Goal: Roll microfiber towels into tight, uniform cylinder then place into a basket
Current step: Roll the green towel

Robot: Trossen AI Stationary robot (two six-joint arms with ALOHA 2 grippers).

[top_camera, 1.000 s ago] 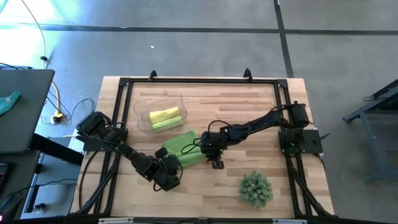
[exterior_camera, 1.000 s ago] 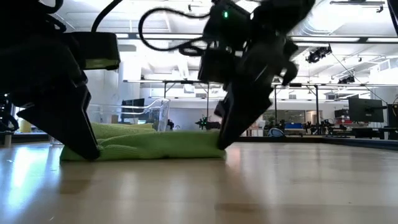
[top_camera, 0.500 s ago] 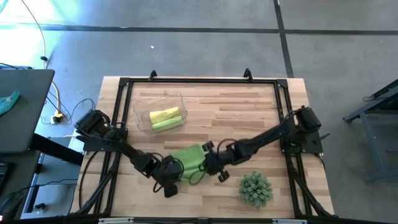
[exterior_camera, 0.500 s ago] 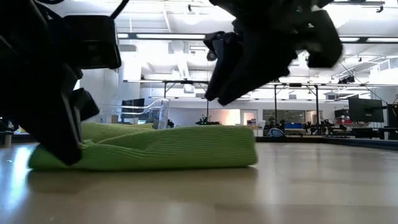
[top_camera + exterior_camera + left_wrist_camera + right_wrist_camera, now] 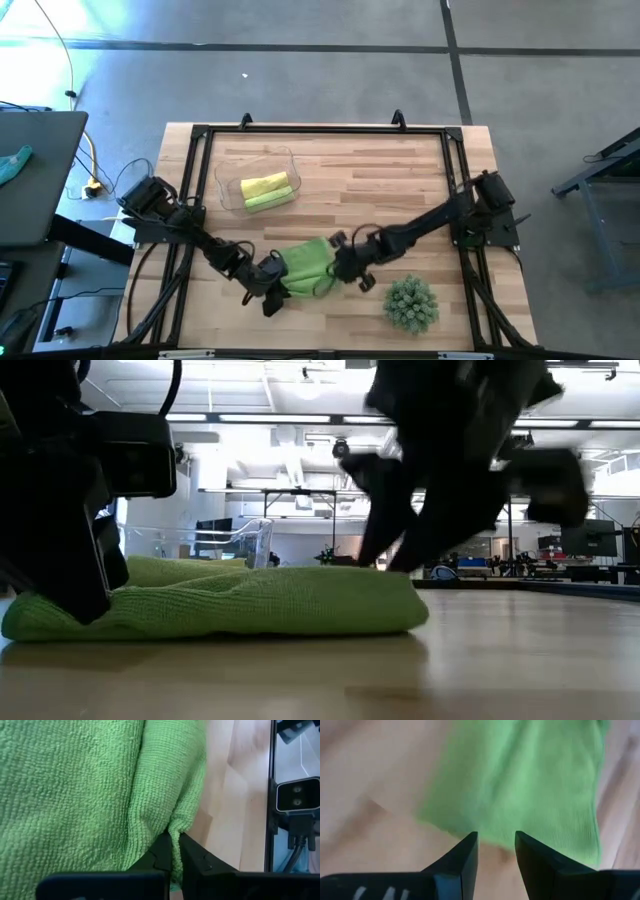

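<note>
Nearest the table's front edge, a fold of the lime green towel (image 5: 307,268) is pinched by the left gripper (image 5: 174,851), its fingers pressed together on the cloth. Just beside the towel's other end, the right gripper (image 5: 495,847) is held spread, gripping nothing. Farther back, the basket (image 5: 228,172) holds two rolled towels (image 5: 266,190), yellow and green.

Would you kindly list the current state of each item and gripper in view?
Green towel: folded, flat on table, edge pinched.
Basket: upright, holding two rolled towels.
Left gripper: jaws shut on towel edge.
Right gripper: jaws open, above the towel's edge.
Plant: upright, untouched.
</note>
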